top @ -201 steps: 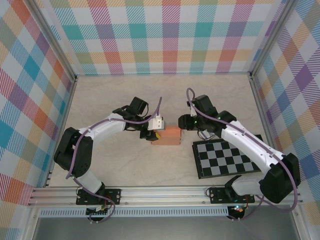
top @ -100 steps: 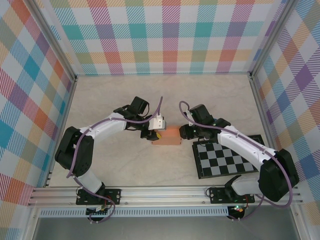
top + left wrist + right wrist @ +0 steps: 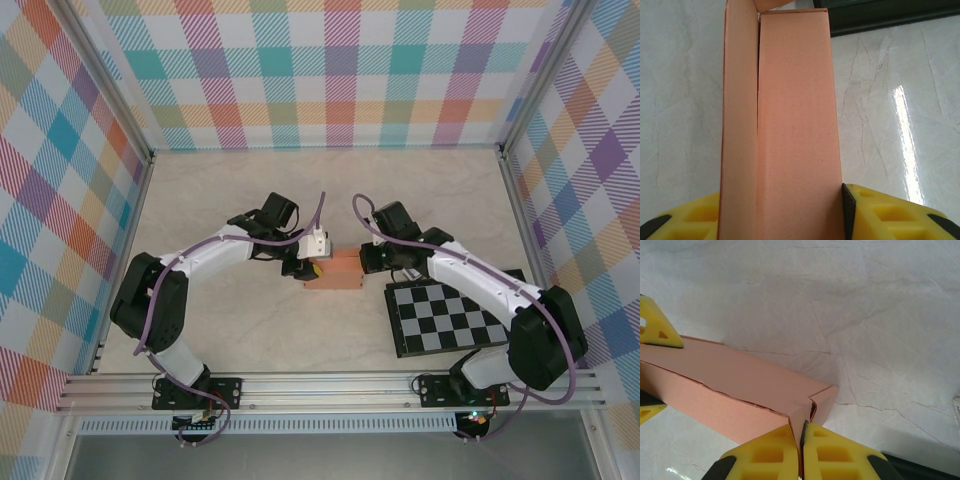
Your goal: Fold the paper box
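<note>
The left gripper (image 3: 311, 269) clamps the left end of the paper box (image 3: 336, 272), which lies mid-table (image 3: 230, 200) between the arms. At its right end, the right gripper (image 3: 801, 434) is pressed together against the end flap. It should push squarely while the left steadies.

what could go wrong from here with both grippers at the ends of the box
1. The right gripper is shut right at the end corner of the paper box, where the end flap stands slightly ajar; a push or pull there might crease or tear the thin card.
2. The left gripper clamps the box's other end, and the long seam shows a dark gap; a harder squeeze could buckle the wall or spring it open.
</note>
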Controlling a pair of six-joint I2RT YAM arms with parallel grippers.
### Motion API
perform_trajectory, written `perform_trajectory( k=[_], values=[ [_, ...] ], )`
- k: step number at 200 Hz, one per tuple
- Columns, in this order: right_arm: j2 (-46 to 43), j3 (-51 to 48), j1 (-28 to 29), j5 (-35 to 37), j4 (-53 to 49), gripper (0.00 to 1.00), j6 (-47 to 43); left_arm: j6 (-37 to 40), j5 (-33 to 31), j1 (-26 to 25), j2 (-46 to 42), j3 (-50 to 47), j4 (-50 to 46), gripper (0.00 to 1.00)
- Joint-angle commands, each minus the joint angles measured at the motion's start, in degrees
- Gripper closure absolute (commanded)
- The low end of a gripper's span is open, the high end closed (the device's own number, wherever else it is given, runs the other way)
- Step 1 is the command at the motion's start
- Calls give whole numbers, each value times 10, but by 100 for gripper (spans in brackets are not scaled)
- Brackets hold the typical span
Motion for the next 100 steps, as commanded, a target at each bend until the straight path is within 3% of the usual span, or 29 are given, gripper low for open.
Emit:
perform_trajectory(
  k=[1, 100],
  values=[
    [-1, 17, 3, -6, -7, 94, 27, -23, -25, -9, 17, 6, -18, 54],
    [23, 28, 37, 74, -22, 100, 81, -132, -42, -20, -12, -37, 55, 49]
  ],
)
